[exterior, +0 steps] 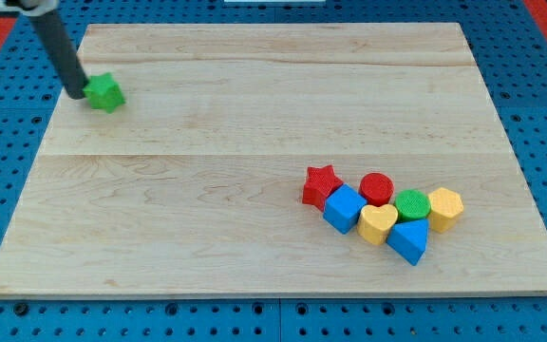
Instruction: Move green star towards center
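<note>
My tip (76,94) rests against the view's left side of the green star (105,92), touching it, holding nothing. The star lies near the wooden board's (254,123) top-left corner; board centre lies to the view's right and below, favouring a push that way.

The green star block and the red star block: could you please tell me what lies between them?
Nothing: in the camera view only bare wooden board separates the green star block from the red star block.

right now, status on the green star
My tip at green star's left side, near the board's top-left. Path toward center clear. Other blocks clustered at the view's bottom right.
</note>
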Robot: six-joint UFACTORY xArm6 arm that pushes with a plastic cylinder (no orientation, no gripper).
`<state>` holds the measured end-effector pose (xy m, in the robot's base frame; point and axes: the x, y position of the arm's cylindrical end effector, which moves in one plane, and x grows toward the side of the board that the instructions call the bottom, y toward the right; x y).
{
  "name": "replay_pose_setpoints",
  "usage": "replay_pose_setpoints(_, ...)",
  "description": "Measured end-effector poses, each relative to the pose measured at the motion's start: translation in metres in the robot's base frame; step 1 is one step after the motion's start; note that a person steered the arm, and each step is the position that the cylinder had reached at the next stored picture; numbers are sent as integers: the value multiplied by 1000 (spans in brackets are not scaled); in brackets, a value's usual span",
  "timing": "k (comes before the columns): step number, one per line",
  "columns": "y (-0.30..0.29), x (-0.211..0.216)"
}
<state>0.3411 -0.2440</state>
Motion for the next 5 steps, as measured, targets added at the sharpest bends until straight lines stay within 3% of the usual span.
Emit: replay_pose_setpoints(5,138,-27)
